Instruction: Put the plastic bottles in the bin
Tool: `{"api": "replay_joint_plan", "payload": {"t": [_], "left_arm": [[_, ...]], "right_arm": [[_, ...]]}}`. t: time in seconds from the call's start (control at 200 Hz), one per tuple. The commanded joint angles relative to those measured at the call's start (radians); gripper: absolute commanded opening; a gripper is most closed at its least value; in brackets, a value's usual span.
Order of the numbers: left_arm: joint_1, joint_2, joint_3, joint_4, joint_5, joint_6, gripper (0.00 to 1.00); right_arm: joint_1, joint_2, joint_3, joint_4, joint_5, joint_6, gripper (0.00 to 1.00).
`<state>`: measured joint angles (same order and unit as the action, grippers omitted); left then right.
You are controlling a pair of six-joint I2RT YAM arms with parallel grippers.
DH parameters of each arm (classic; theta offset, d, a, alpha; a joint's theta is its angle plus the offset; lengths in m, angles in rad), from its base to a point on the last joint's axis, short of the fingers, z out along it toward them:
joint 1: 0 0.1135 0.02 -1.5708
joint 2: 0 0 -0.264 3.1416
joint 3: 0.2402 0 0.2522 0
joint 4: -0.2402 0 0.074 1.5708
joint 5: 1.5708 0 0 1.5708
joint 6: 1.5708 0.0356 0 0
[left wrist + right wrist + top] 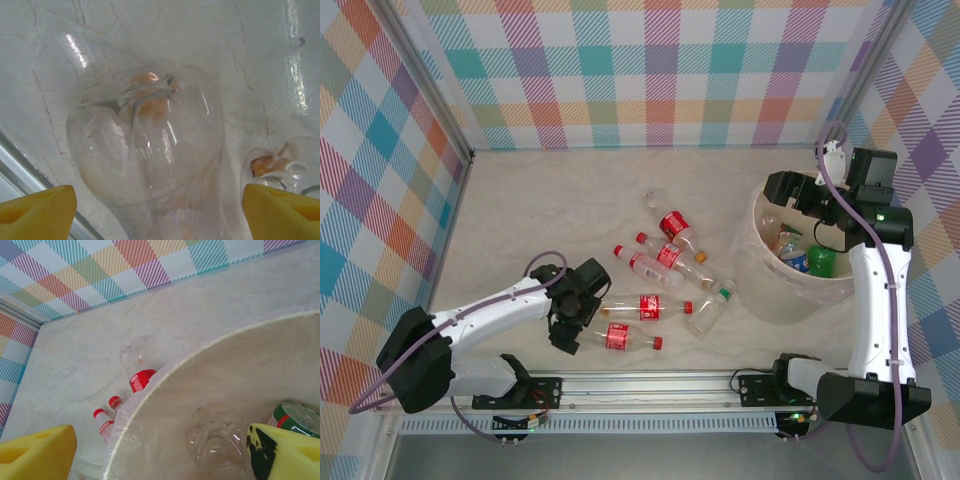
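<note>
While the left pincer hangs wide open near the front edge of the desk, a clear bottle lies between its fingertips. Equally wide and empty, the right pincer hovers over the bin at the right edge; other bottles lie inside.

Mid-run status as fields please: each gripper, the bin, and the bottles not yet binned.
left gripper: open, fingers on either side of the base of a clear bottle lying on the table, not closed on it
right gripper: open, empty, over the bin
bin contents: several bottles, including a green bottle
loose bottles: about seven, lying on the table between the arms
task: not finished
</note>
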<state>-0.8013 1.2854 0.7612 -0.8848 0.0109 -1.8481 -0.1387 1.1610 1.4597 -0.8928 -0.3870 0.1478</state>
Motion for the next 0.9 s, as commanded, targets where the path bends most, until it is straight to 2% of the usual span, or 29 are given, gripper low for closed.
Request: {"api": "replay_joint_plan", "payload": {"t": [0.0, 0.235, 0.435, 0.89], "left_arm": [[-0.011, 0.025, -0.010, 0.040, 0.013, -0.031, 0.84], [-0.010, 0.067, -0.018, 0.048, 0.003, -0.050, 0.78], [-0.010, 0.061, -0.037, 0.059, -0.013, -0.075, 0.67], [-0.009, 0.075, -0.013, 0.043, -0.045, -0.072, 0.59]], "right_arm": [[-0.006, -0.022, -0.010, -0.015, -0.004, -0.032, 0.88], [-0.006, -0.030, -0.016, -0.015, 0.003, -0.027, 0.88], [-0.006, -0.029, -0.007, -0.024, 0.008, -0.031, 0.88], [-0.007, -0.024, 0.010, -0.025, -0.004, -0.017, 0.88]]}}
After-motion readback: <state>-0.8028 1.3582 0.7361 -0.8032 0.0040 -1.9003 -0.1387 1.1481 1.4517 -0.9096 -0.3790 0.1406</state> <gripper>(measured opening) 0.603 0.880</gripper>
